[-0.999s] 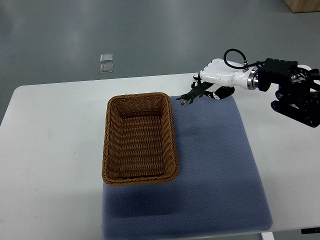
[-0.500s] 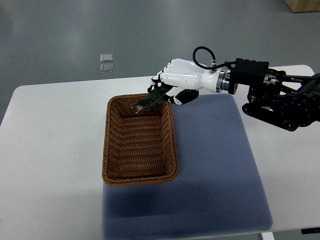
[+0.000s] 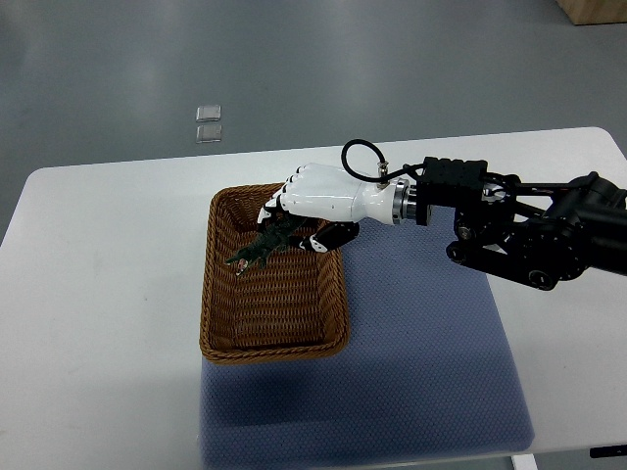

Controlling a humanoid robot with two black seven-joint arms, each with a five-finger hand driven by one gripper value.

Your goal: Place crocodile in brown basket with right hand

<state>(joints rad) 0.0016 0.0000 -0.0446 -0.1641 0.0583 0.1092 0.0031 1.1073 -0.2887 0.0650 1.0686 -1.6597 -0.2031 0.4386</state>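
Observation:
A dark green toy crocodile (image 3: 257, 249) hangs tilted, snout down and to the left, over the inside of the brown wicker basket (image 3: 217, 323). My right hand (image 3: 292, 221), white with dark fingertips, is shut on the crocodile's rear part above the basket's far right portion. Its arm reaches in from the right edge across the blue mat (image 3: 421, 352). The crocodile's tail end is hidden by my fingers. The left arm does not show.
The basket stands on the mat's left edge on a white table (image 3: 98, 294). Two small clear squares (image 3: 208, 123) lie on the grey floor beyond the table. The arm's black wrist and forearm (image 3: 519, 230) hover over the mat's far right part.
My right hand has carried the crocodile leftward and toward me, from beyond the basket's far right corner to over its inside. The crocodile hangs about as high as before, now over the basket.

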